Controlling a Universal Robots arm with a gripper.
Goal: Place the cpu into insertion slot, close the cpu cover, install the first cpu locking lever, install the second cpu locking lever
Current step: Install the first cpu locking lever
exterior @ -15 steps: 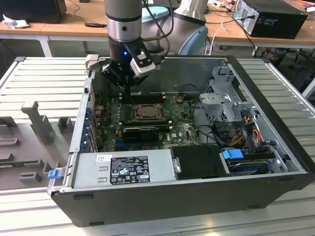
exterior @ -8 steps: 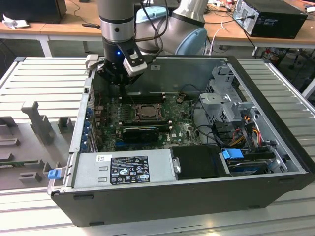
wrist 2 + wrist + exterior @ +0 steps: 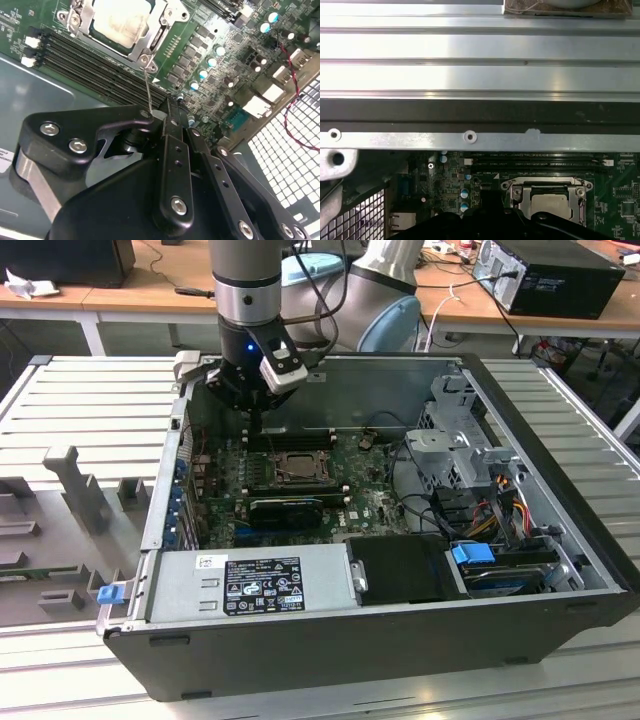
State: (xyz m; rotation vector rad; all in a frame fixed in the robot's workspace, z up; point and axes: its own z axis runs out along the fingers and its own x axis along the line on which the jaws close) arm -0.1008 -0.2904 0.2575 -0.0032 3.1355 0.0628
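The cpu [image 3: 122,20] lies seated in the insertion slot [image 3: 154,31] on the green motherboard [image 3: 235,55], with the cpu cover [image 3: 131,47] lowered flat around its silvery top. In the second wrist view the end effector [image 3: 172,109] has its fingers drawn together, holding nothing, just past the memory slots [image 3: 90,65]. A thin wire locking lever [image 3: 147,85] reaches from the socket corner to right beside the tips, perhaps touching them

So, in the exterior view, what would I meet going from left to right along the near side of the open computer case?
Blue latch, silver power supply, black cover, blue drive tab.
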